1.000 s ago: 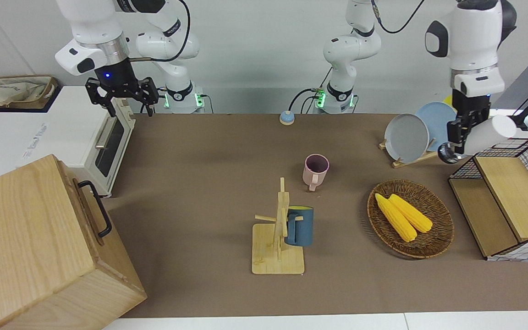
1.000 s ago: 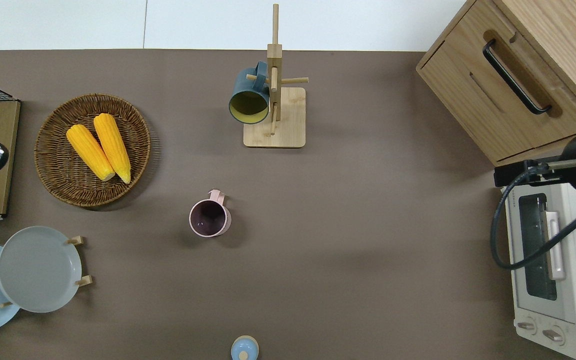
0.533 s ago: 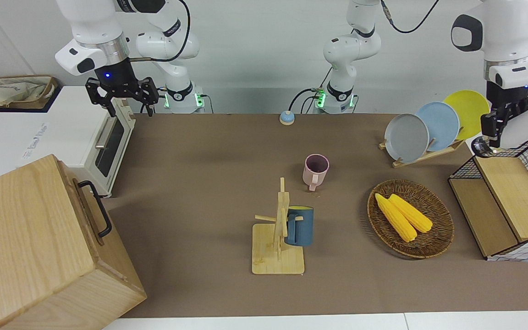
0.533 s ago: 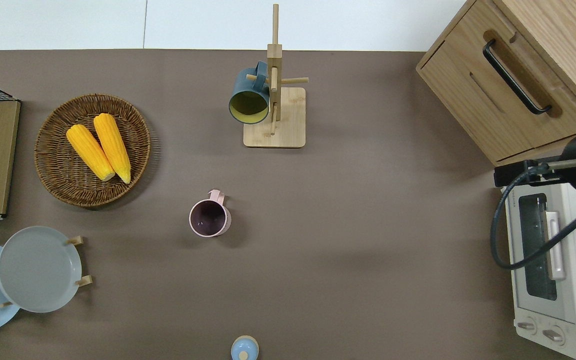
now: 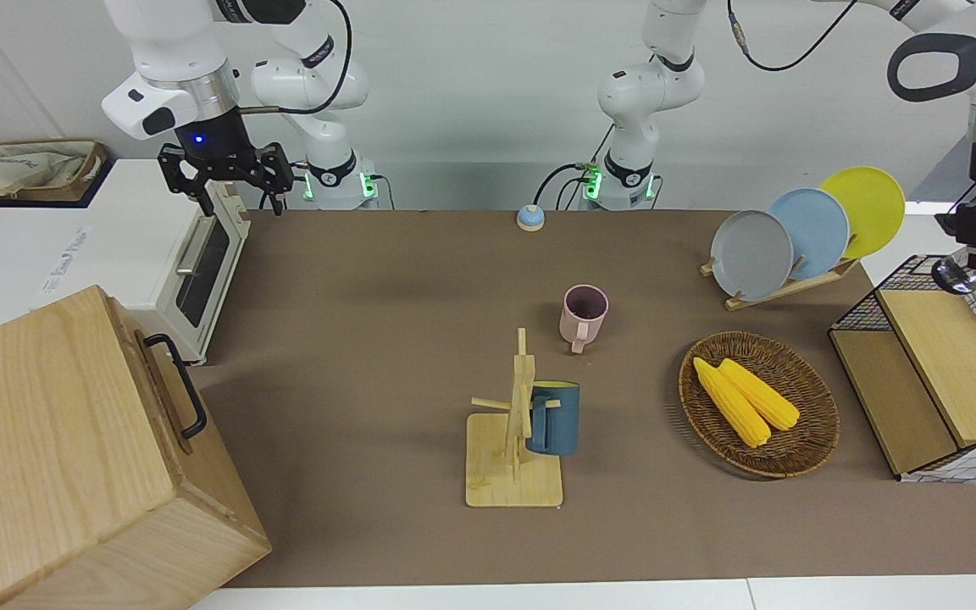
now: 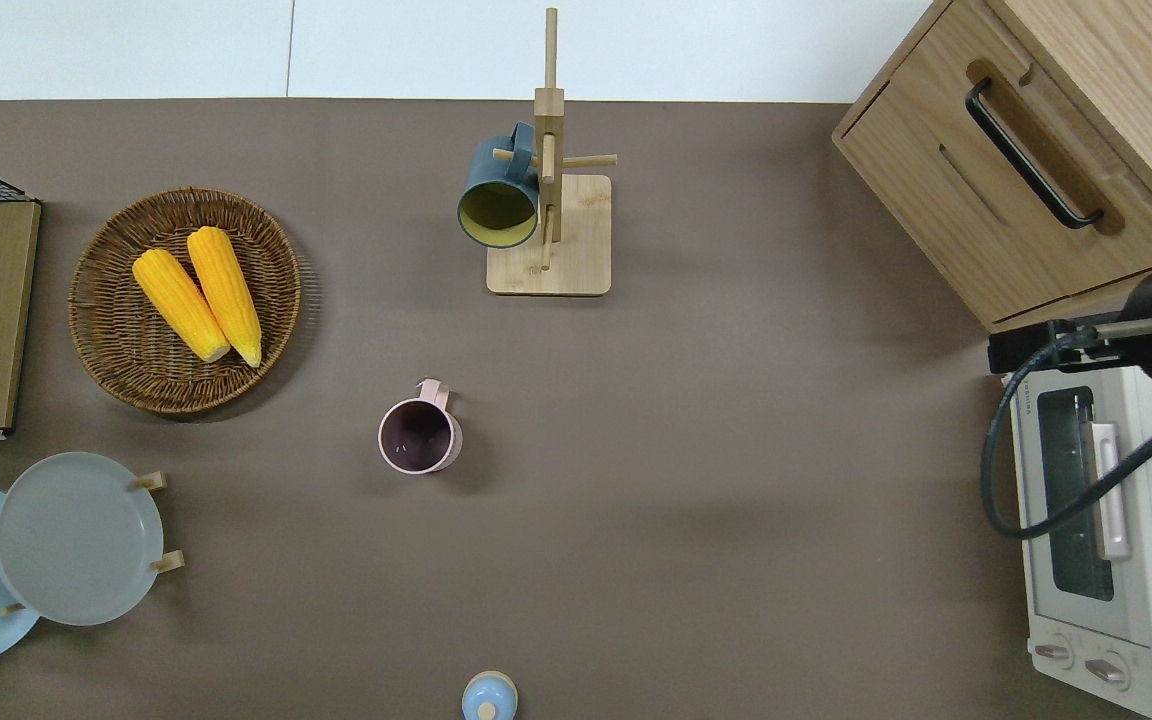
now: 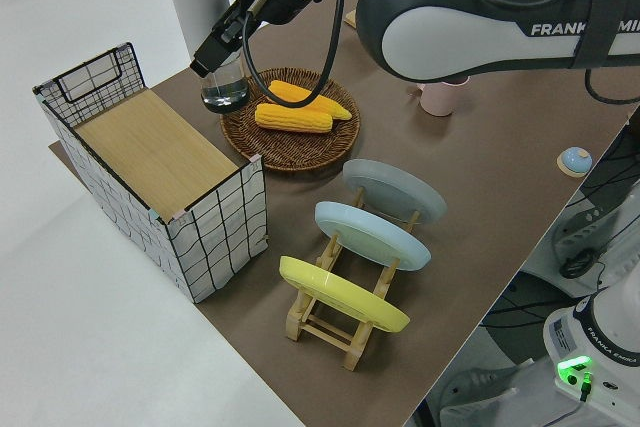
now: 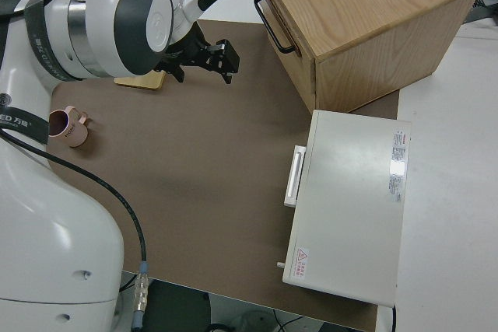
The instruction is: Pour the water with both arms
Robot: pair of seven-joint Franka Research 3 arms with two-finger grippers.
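Left end effector (image 7: 222,42) grips kettle (image 7: 205,27) | arm label: "FRANKA" (partly cut off)

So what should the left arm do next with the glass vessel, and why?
Probably lower it onto the wooden top of the wire rack: the left gripper holds the glass vessel up by it, away from the pink mug. The right arm is parked.
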